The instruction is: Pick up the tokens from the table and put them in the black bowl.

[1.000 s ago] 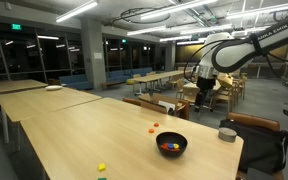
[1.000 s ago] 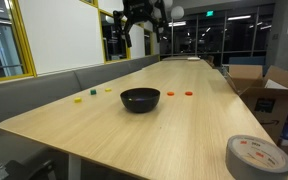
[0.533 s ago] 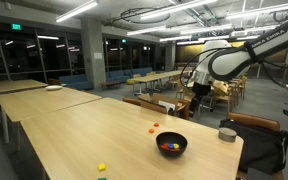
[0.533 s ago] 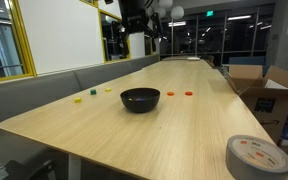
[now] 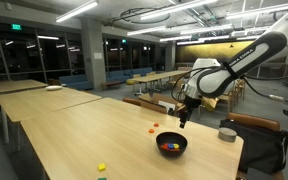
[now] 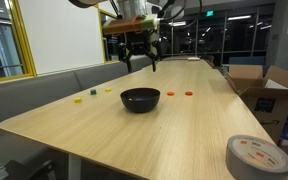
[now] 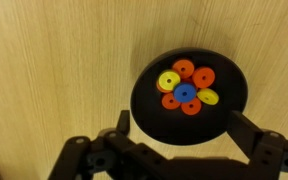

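Note:
The black bowl [image 7: 150, 112] is in the wrist view and holds several tokens [image 7: 185, 86]: orange-red, yellow and one blue. The bowl sits on the tan table [image 5: 84, 130] in both exterior views [image 5: 171, 152] [image 6: 140, 104]. My gripper [image 7: 184, 132] is open and empty, its two fingers spread wide, and it hangs well above the bowl [image 5: 184, 116] [image 6: 141, 62]. Two orange tokens lie on the table beside the bowl [image 5: 150, 130] [image 6: 171, 94]. Yellow and green tokens lie farther off [image 6: 92, 92] [image 5: 101, 167].
A grey tape roll [image 6: 256, 157] [image 5: 227, 133] stands near the table's corner. A cardboard box [image 6: 269, 85] sits beside the table. Chairs [image 5: 159, 106] stand along the table's far side. More tables stand farther off [image 5: 44, 100].
The arm has moved slightly sideways and come down, so the gripper now hangs over the bowl. The bowl and loose tokens have not moved.

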Tool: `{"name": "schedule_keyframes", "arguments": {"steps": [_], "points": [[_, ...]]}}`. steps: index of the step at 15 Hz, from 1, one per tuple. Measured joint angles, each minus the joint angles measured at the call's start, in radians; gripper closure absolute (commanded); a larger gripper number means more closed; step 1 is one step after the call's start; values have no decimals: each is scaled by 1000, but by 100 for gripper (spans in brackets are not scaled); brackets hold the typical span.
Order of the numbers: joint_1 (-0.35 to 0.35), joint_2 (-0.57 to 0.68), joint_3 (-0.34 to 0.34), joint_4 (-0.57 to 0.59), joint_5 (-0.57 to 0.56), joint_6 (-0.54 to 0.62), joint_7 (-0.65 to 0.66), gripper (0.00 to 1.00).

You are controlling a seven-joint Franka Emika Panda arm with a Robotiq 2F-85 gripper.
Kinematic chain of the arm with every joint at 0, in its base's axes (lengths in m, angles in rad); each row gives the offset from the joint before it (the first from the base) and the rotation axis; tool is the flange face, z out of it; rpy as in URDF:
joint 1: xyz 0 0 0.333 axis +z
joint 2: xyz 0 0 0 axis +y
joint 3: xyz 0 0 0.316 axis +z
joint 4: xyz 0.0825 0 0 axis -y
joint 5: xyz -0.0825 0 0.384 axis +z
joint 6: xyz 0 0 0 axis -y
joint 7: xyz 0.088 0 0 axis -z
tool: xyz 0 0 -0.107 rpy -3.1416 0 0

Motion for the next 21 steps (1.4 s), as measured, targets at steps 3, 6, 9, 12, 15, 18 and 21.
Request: {"name": "schedule_keyframes", "arguments": {"steps": [3,6,9,12,15,18,21], "points": [[-13,85,-17,40,7,14,-29,0],[-24,172,-26,97,76,16,-97,0],[-35,257,-23,162,183,14,-197,0],[-62,337,-6,224,255,5,-272,0],[-103,409,27,276,292,-13,-317,0],[-138,463,60,313,296,-37,-338,0],[-161,502,102,340,297,-67,-356,0]]}}
